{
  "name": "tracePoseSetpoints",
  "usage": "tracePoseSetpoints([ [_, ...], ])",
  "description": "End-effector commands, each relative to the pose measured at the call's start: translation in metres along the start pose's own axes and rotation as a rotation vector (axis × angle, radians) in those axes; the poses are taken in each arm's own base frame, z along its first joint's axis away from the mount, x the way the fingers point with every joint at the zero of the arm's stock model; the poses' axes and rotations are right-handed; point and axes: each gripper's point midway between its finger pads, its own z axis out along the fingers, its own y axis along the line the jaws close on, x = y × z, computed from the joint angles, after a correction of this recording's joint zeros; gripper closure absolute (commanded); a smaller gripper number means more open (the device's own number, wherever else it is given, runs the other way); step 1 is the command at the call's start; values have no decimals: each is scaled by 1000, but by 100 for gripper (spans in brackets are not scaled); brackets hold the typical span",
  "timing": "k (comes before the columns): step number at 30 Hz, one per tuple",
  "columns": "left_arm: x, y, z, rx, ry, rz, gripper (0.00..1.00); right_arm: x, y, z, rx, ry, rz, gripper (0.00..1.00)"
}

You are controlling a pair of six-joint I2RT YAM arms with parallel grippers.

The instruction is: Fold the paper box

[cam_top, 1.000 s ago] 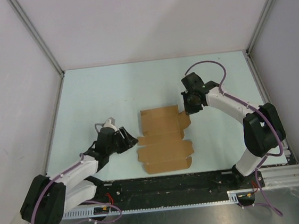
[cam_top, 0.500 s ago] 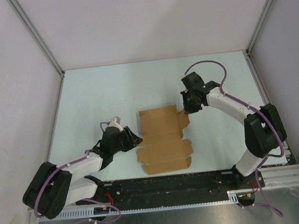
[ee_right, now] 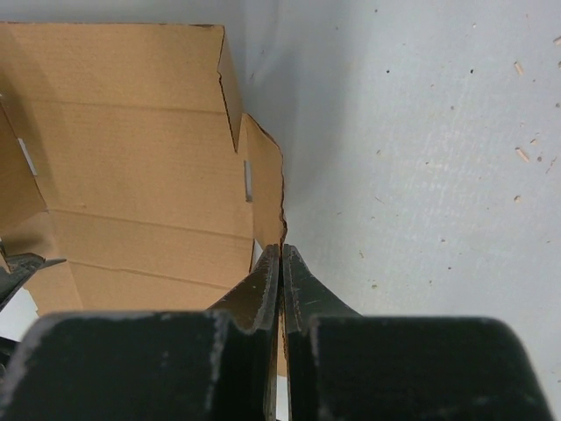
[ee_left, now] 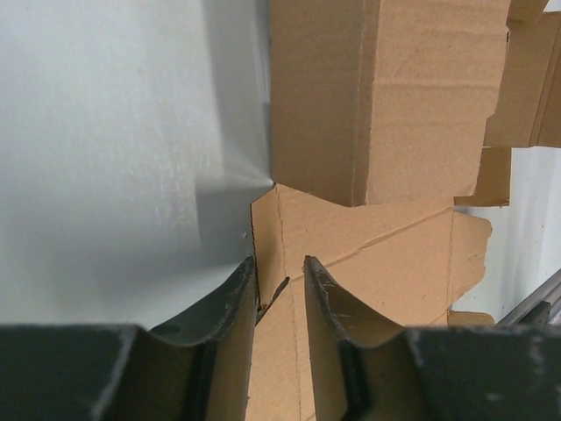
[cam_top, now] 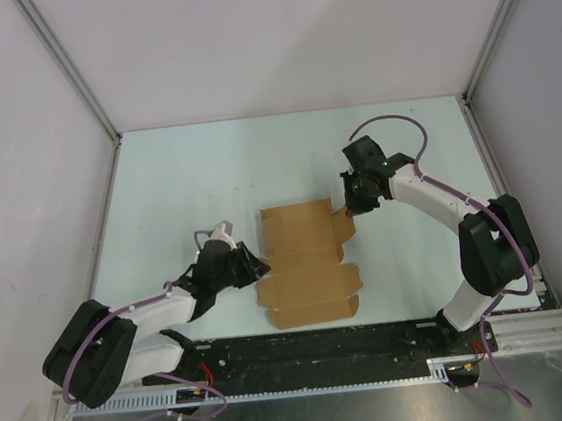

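The paper box [cam_top: 306, 258] lies as a flat brown many-flapped sheet in the middle of the table. My left gripper [cam_top: 255, 268] is at its left edge. In the left wrist view the left gripper [ee_left: 279, 263] is open, its jaws a narrow gap apart around the edge of a side flap [ee_left: 267, 246] of the paper box [ee_left: 386, 254]. My right gripper [cam_top: 351, 208] sits at the sheet's right side. In the right wrist view the right gripper [ee_right: 280, 248] is shut on the thin edge of a small right flap [ee_right: 266, 189] of the paper box [ee_right: 131, 158].
The pale table [cam_top: 206, 168] is walled in by white panels on three sides. A black rail [cam_top: 325, 342] carrying the arm bases runs along the near edge. A purple cable [cam_top: 392, 120] loops above the right arm.
My left gripper has slid right to the sheet's left edge and its jaws have narrowed around the flap. The right arm and the sheet have stayed put.
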Motion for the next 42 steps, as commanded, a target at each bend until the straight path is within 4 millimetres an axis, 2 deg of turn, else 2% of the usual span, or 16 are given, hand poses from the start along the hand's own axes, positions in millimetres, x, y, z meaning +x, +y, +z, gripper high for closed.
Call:
tracePoseSetpoints([
  [1, -11, -13, 2, 23, -36, 49, 68, -7, 7, -6, -38, -37, 14, 100],
  [5, -15, -20, 3, 6, -48, 102, 72, -6, 7, -6, -39, -38, 7, 100],
  [7, -13, -18, 3, -26, -36, 146, 73, -4, 6, -4, -30, -35, 6, 100],
  [15, -28, -20, -1, -164, -67, 316, 75, -2, 7, -2, -27, -35, -2, 100],
  [22, -23, -9, 4, -292, -19, 443, 75, -1, 9, -1, -31, -32, -9, 100],
  [34, -19, -17, 14, -415, 9, 622, 76, 1, 9, -2, -33, -29, -16, 100],
  [35, -23, -20, 15, -423, -6, 631, 76, 2, 8, -1, -32, -27, -18, 100],
  [37, -18, -19, 16, -442, 12, 666, 76, 3, 8, -1, -30, -26, -14, 100],
  [38, -20, -24, 17, -445, 4, 674, 76, 2, 8, -1, -31, -27, -16, 100],
  [42, -19, -23, 21, -511, 12, 746, 76, 2, 9, 0, -36, -27, -13, 100],
])
